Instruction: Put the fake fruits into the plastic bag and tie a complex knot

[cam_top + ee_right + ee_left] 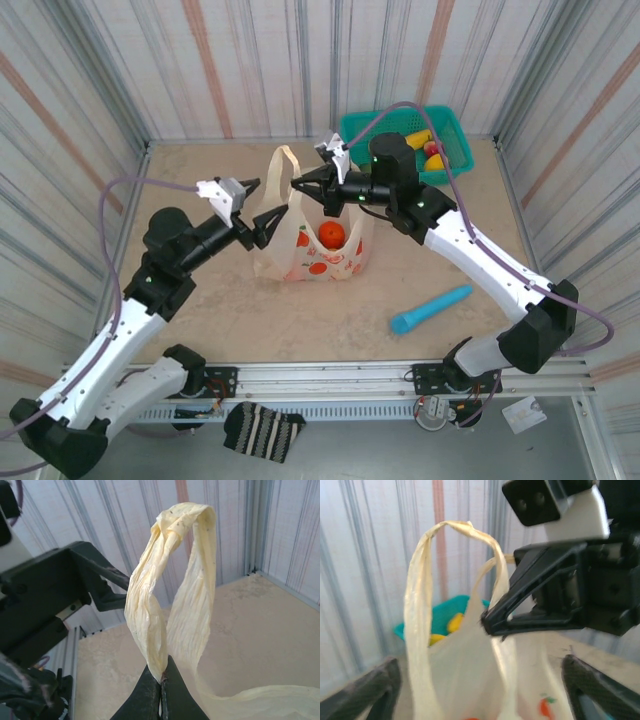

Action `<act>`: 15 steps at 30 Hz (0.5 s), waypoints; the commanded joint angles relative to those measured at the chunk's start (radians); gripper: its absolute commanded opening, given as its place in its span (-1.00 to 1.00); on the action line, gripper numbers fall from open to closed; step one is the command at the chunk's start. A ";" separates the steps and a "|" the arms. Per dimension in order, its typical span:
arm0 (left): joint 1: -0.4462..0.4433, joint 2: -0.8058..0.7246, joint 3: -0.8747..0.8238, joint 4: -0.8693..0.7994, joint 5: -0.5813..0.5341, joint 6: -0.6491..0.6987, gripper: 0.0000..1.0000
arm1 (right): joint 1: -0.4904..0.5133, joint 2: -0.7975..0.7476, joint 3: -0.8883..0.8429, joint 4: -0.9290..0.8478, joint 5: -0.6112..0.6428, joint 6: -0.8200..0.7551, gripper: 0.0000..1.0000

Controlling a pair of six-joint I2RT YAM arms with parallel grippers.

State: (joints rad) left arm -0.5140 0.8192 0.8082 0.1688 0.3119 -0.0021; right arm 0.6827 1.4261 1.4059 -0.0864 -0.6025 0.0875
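Step (judged): handle work on the bag (322, 255). Either the start of the knot or holding the mouth up, can't tell which.
Right claw (162, 686): mine, pinched fully shut on the handle (172, 575), gripping low on the loop just above the bag mouth. The loop stands upright above my tips, twisted near its top.
Left claw (482, 700): mine, spread wide with nothing in it. Fingers (377, 690) sit on either side of the bag's upper part, facing the right claw. No contact w/ the plastic that I can confirm.
Bag: upright at mid-table between my two arms, mouth gathered toward the handle.
Fruits, loaded: one orange (332, 235) shows in the bag's mouth. Any others inside are hidden.
Fruits, outstanding: yellow and red pcs (428, 148) lie in the basket (455, 125), behind the bag on the right arm's side.
Other item: blue stick (430, 308) on the table, nearer the arm bases than the bag, right side. Not part of the load.
Progress (judged): partial, since fruits remain outside and no knot is formed.
Next move needs (judged): left claw to close on the free strap beside the right claw's pinch, w/ the right claw's grip kept firm, so the bag doesn't slump.
Risk (judged): the film is thin and slick, so a shallow bite may slip or drag the bag over.
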 commanded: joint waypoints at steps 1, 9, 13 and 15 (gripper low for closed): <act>0.002 0.004 -0.116 0.242 -0.027 0.133 0.97 | 0.008 -0.034 -0.002 0.023 -0.034 -0.028 -1.00; 0.002 0.193 -0.075 0.399 -0.050 0.134 0.97 | 0.016 -0.018 0.015 0.018 -0.048 -0.029 -1.00; -0.009 0.252 -0.032 0.431 0.137 0.132 0.90 | 0.019 -0.017 0.026 0.004 -0.041 -0.033 -1.00; -0.038 0.265 -0.033 0.436 0.172 0.160 0.79 | 0.019 -0.013 0.039 -0.012 -0.039 -0.034 -1.00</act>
State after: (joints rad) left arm -0.5251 1.0801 0.7353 0.5175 0.3786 0.1146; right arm 0.6949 1.4250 1.4067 -0.0837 -0.6300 0.0723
